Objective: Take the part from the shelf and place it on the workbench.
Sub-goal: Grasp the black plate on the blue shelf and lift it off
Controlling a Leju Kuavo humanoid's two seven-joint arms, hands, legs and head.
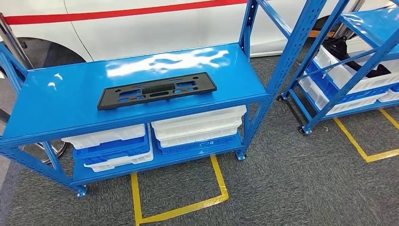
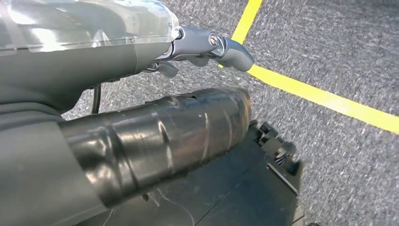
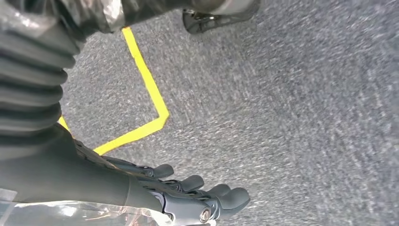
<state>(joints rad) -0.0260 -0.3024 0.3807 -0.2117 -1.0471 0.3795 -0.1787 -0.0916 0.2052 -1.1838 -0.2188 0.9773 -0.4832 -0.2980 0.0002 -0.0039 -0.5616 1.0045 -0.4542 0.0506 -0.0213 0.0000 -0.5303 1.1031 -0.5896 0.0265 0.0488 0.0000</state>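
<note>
A flat black plastic part (image 1: 156, 89) with several cut-outs lies lengthwise on the glossy blue top (image 1: 56, 101) of the low rack straight ahead. My left hand (image 2: 202, 44) hangs over grey carpet and holds nothing, its fingers loosely extended. My right hand (image 3: 188, 193) also hangs above the carpet, fingers slightly apart and nothing in them. Both hands are well away from the part.
White and blue bins (image 1: 197, 125) are stacked on the low rack's bottom shelf. A second blue rack (image 1: 339, 70) stands at the right with white bins and dark parts (image 1: 341, 49). Yellow floor tape (image 1: 179, 209) marks the carpet. A white vehicle body (image 1: 141, 23) stands behind.
</note>
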